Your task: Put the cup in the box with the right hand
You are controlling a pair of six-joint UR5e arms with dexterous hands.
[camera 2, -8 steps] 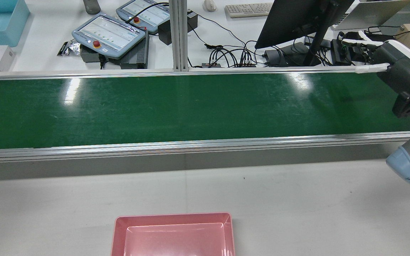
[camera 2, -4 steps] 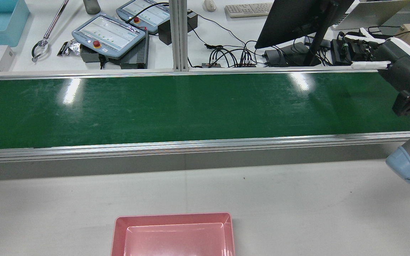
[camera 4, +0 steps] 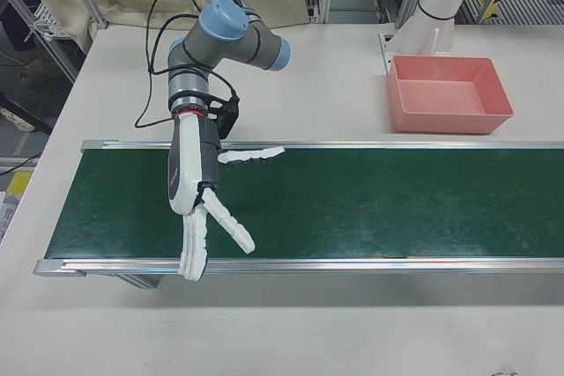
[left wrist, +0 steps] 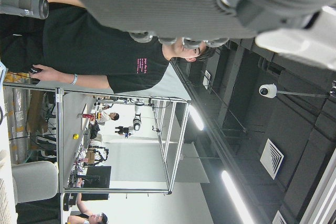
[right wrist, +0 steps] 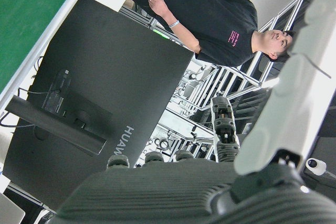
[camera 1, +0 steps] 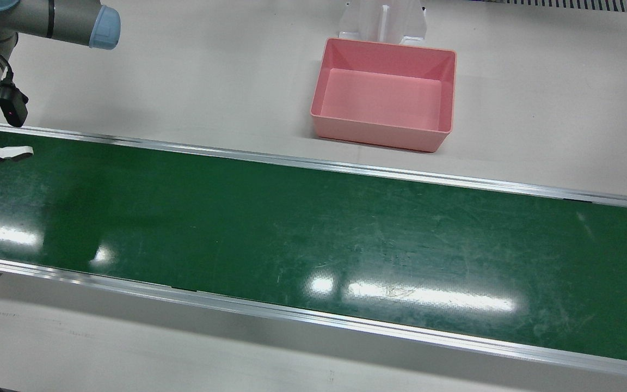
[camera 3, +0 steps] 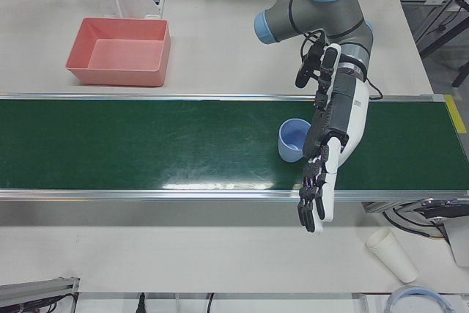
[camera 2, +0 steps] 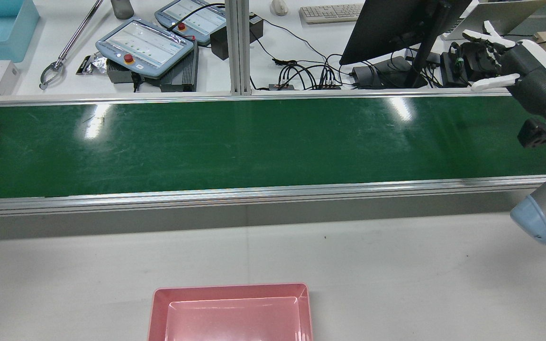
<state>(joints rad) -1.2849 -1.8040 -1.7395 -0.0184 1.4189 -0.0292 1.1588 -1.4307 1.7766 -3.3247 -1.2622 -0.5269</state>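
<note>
**Stock on the line: cup far from your working hand**

- Conveyor belt [camera 1: 313, 228]: spans the surface.
- Pink box [camera 1: 384, 92]: empty, beside the belt.
- Right robot hand [camera 4: 198, 217]: released, fingers spread, holding nothing.
- Left robot hand [camera 3: 322, 174]: released, nearer the cup.
- Blue cup [camera 3: 294, 139]: upright at the belt's opposite end from your right robot hand.

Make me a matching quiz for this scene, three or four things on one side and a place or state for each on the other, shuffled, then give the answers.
Things:
1. blue cup
2. pink box
3. right hand
4. white paper cup

Places or states:
A. empty, on the white table
B. open, over the belt
C. upright on the green belt
D. lying on its side off the belt

Pairs: 1-C, 2-A, 3-B, 4-D
</note>
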